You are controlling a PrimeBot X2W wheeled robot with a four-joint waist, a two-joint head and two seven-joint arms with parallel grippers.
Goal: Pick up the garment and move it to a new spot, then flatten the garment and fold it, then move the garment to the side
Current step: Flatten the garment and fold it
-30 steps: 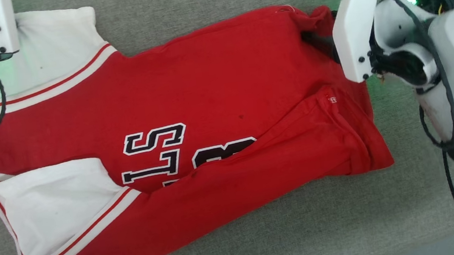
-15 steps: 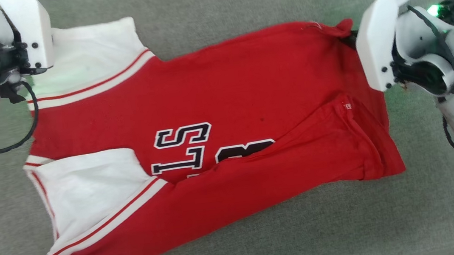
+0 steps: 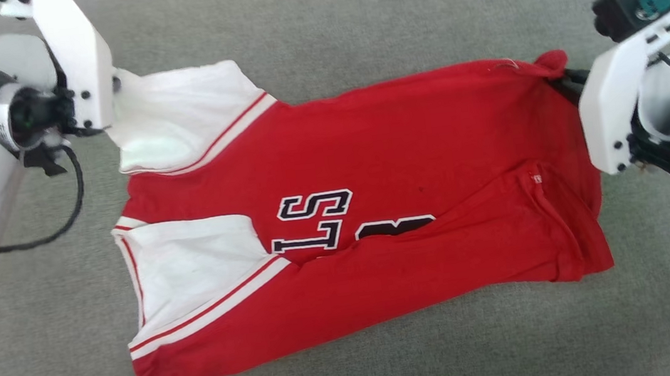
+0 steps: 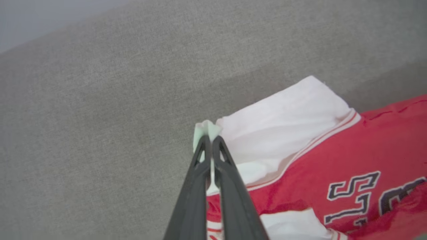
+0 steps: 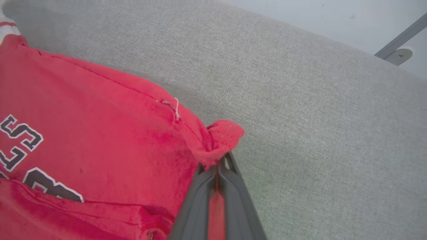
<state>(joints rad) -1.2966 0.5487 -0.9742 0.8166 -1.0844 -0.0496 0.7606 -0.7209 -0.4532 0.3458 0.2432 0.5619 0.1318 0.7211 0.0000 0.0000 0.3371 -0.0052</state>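
The garment (image 3: 370, 165) is a red jersey with white sleeves and black letters. It lies across the grey cloth surface with its near half folded over the front. My left gripper (image 4: 209, 140) is shut on the corner of the far white sleeve (image 3: 188, 113), at the upper left of the head view. At the upper right, my right gripper (image 5: 222, 160) is shut on the far corner of the red hem (image 3: 551, 62), which bunches up above the fingertips. Both held corners are raised a little off the cloth.
The grey cloth surface (image 3: 353, 15) runs all round the garment. Its far edge shows in the right wrist view, with pale floor and a metal bracket (image 5: 397, 50) beyond it. Cables hang from both forearms.
The right gripper has shut on the hem corner. The head camera has moved, so the whole picture has shifted right and down. The left gripper stays shut on the sleeve.
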